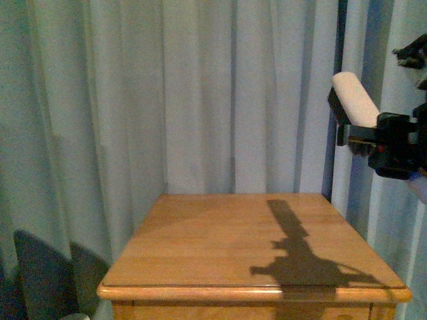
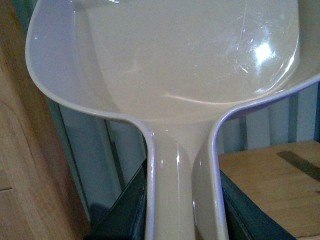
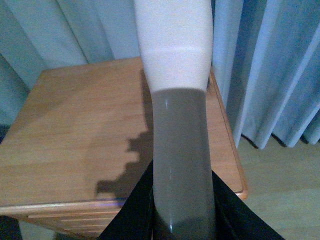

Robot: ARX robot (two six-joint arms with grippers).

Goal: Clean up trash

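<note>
Wooden table (image 1: 233, 247) is seen w/ an arm's shadow cast across its top and pale curtains (image 1: 200, 100) hung behind it — the trash cannot be located in any view. Right gripper (image 1: 392, 141) is held high, off to the right of the table, and is clamped on the brush (image 1: 353, 99), whose whitish end is angled up and to the left. Beige dustpan (image 2: 190, 60) is gripped by its handle in the left gripper (image 2: 182, 215), w/ dark fingers (image 2: 125, 210) pressed against both sides of the handle — the pan's scoop is pointed away from the wrist cam.
</note>
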